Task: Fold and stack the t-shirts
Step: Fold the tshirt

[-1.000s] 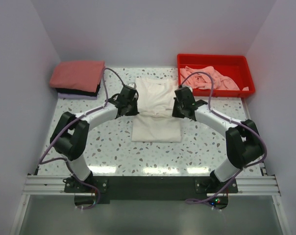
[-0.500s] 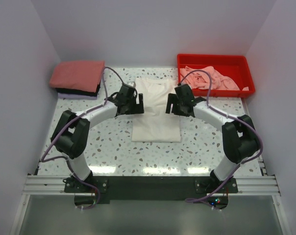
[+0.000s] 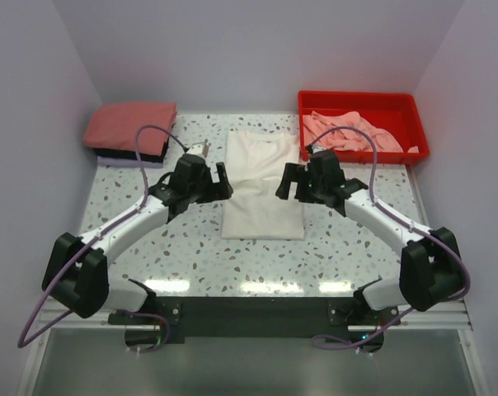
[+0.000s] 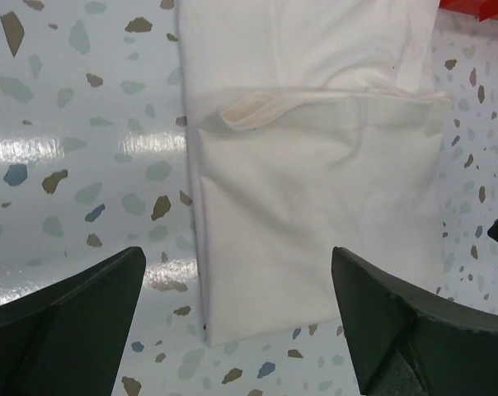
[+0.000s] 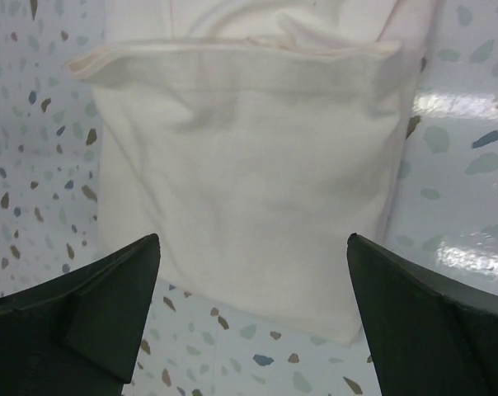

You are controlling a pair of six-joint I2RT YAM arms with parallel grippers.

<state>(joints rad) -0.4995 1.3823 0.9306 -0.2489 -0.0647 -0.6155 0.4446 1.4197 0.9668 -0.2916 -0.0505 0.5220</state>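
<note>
The folded white cotton t-shirt (image 3: 264, 186) lies flat midway on the speckled terrazzo table (image 3: 191, 247); the black left gripper (image 3: 224, 181) and black right gripper (image 3: 282, 183) flank it, jaws spread wide, holding nothing, likely clear so the fold is undisturbed

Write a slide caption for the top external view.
Open left gripper and right gripper flank a folded white t-shirt.
</note>
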